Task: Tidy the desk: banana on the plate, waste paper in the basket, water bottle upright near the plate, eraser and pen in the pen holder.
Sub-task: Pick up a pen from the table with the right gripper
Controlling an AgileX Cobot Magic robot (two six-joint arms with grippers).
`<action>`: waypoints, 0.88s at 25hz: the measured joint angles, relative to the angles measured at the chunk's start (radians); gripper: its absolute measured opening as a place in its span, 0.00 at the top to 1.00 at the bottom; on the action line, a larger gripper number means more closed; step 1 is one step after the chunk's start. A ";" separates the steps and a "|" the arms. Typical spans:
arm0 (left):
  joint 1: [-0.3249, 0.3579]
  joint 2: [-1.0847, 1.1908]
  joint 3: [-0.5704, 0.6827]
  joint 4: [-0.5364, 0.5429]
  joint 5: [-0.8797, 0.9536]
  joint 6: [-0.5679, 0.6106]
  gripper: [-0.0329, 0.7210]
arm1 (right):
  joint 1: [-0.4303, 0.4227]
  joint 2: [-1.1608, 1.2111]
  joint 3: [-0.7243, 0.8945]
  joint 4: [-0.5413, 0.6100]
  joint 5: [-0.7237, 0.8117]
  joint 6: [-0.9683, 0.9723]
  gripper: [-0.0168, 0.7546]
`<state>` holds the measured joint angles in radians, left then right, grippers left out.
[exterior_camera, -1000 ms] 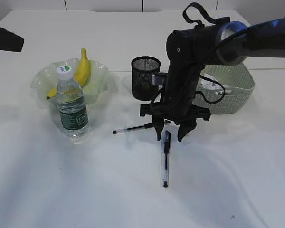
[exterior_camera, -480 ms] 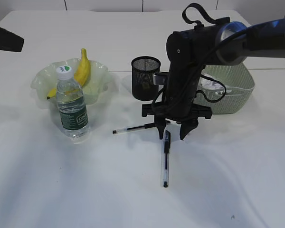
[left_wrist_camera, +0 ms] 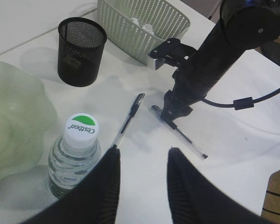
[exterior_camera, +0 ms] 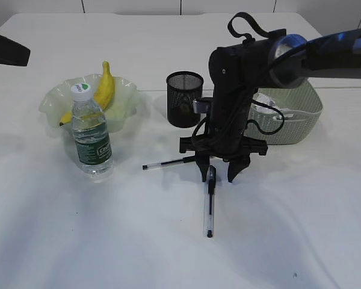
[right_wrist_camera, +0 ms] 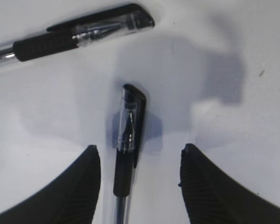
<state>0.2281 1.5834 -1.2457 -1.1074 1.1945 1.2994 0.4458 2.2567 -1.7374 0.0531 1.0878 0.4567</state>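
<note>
Two pens lie on the white table: one pen (exterior_camera: 209, 205) runs front to back, a second pen (exterior_camera: 168, 162) lies crosswise to its left. My right gripper (exterior_camera: 216, 176) is open and straddles the cap end of the first pen (right_wrist_camera: 127, 140); the second pen (right_wrist_camera: 70, 35) shows above it. My left gripper (left_wrist_camera: 141, 156) is open and empty, held high well to the side of the water bottle (left_wrist_camera: 77, 151). The bottle (exterior_camera: 90, 133) stands upright in front of the plate (exterior_camera: 123, 96), which holds the banana (exterior_camera: 104, 87). The black mesh pen holder (exterior_camera: 185, 99) has a small object inside. Waste paper (exterior_camera: 266, 107) lies in the basket (exterior_camera: 289, 117).
The right arm's black body and cables (exterior_camera: 234, 90) rise between the pen holder and the basket. In the left wrist view the pen holder (left_wrist_camera: 80, 51) and the basket (left_wrist_camera: 140, 25) stand at the far side. The table's front half is bare white surface.
My right gripper has sunk a little toward the table over the cap end of the front-to-back pen. The pens, bottle and banana have not moved.
</note>
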 joint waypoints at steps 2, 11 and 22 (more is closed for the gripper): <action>0.000 0.000 0.000 0.002 0.000 0.000 0.65 | 0.000 0.009 0.000 0.000 0.000 0.000 0.45; 0.000 0.000 0.000 0.012 0.000 -0.002 0.65 | 0.000 0.025 -0.008 0.008 0.000 0.002 0.45; 0.000 0.000 0.000 0.014 0.000 -0.002 0.65 | 0.000 0.027 -0.008 0.010 0.009 0.002 0.46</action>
<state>0.2281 1.5834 -1.2457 -1.0936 1.1945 1.2978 0.4458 2.2837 -1.7453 0.0629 1.0964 0.4586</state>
